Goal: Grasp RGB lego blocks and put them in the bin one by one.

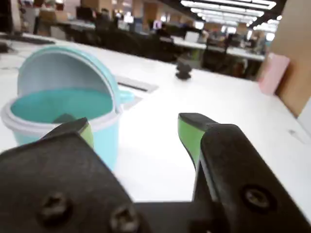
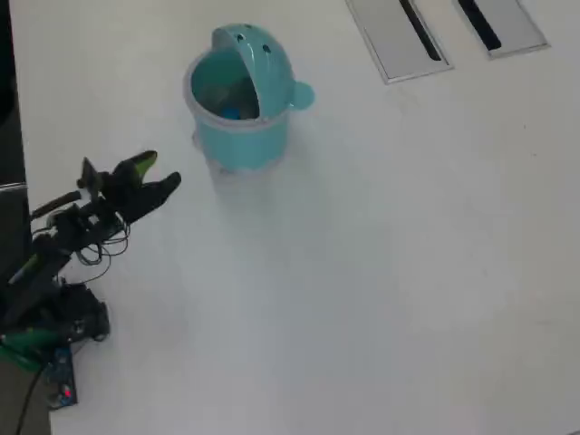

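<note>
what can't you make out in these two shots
- Blocks: none lies on the table; inside the bin the overhead view shows only a small bluish blob, too small to count.
- Bin floor: in the wrist view the rim and near wall hide it.
- Gripper: open, but its base is cut off by the bottom edge.

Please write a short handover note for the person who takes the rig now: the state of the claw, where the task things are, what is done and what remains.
Claw: open, nothing between its green-padded fingers, away from the bin in the overhead view.
Bin: upright on the white table, lid tipped open.
Blocks: something small and blue lies inside the bin; its exact shape and the other colours cannot be made out there. No lego block shows on the table in either view.
Done: apparently the blocks are dropped in.
Left: check the bin's content, then probably park the arm.
</note>
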Available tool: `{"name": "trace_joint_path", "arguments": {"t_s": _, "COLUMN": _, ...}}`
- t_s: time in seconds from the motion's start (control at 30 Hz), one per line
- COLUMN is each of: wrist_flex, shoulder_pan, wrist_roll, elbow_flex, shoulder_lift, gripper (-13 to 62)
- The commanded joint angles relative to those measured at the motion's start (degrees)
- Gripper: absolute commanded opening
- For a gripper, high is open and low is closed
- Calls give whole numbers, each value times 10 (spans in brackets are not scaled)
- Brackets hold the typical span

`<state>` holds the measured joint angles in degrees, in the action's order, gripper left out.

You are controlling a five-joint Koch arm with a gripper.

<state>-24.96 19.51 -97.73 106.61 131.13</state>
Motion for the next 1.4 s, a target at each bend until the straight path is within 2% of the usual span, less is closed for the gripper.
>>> {"name": "trace_joint_path", "arguments": {"t_s": 0.0, "wrist_flex": 61, "shoulder_pan": -2, "wrist_roll": 10, "elbow_flex": -1, "shoulder_lift": 35, "gripper": 325}}
{"name": "trace_joint_path", "arguments": {"t_s": 1.37, "wrist_flex": 547, "shoulder_pan": -28, "wrist_roll": 5, "elbow_flex": 489, "shoulder_lift": 46, "gripper": 322}}
